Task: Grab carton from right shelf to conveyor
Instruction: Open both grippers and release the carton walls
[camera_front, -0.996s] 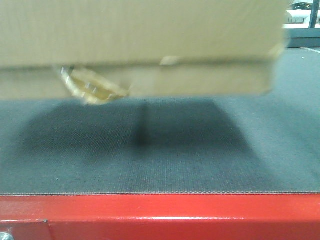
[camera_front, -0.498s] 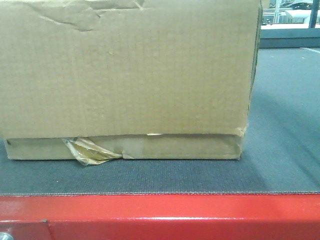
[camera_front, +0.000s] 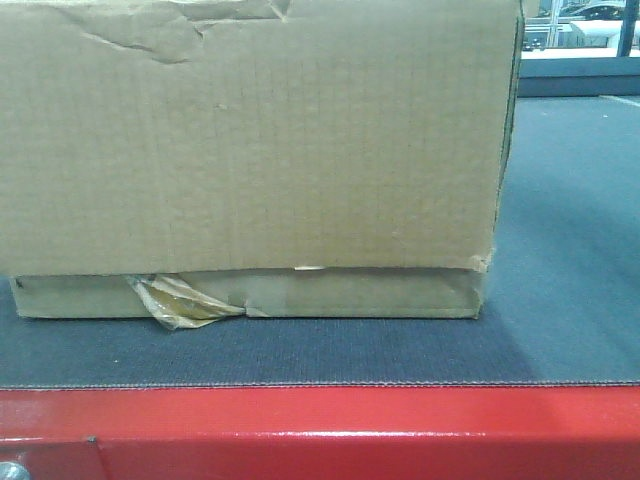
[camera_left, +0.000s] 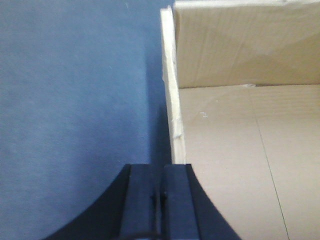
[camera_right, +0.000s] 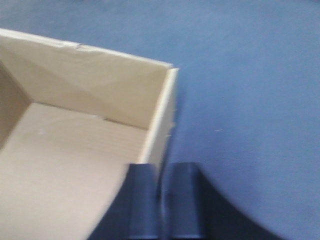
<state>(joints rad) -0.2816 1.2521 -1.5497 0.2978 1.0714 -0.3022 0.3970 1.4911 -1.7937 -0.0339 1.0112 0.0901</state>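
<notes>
- Front-facing view: one carton (camera_front: 250, 150), brown corrugated cardboard, boxy, sat flat on the conveyor belt (camera_front: 560, 250). Its base met the belt just behind the red frame edge (camera_front: 320, 425).
- Near face was matte with faint fluting lines; creased and torn along the top left. A lower strip along the bottom looked like a folded flap, with one curl of peeling clear tape (camera_front: 180, 300) at its left.
- Long axis ran left-right across that view, parallel to the red edge; the broad face looked toward the camera. The left end ran out of frame, the right corner was visible and slightly crushed.
- Carton was open-topped: both wrist views looked down into a bare cardboard floor with upright walls.
- Left wrist view: left gripper (camera_left: 161, 200), two black fingers pressed nearly together, clamped on the carton's thin side wall (camera_left: 172, 100). Wall edge showed pale raw cardboard, slightly dented.
- Right wrist view: right gripper (camera_right: 162, 200), two black fingers straddling the opposite wall (camera_right: 160, 125) near a corner, narrow gap, gripping that wall. Frame was somewhat blurred.
- Belt: dark grey-blue woven fabric, fine weave. Frame: glossy red painted metal, one bolt head (camera_front: 10, 470) at bottom left.
</notes>
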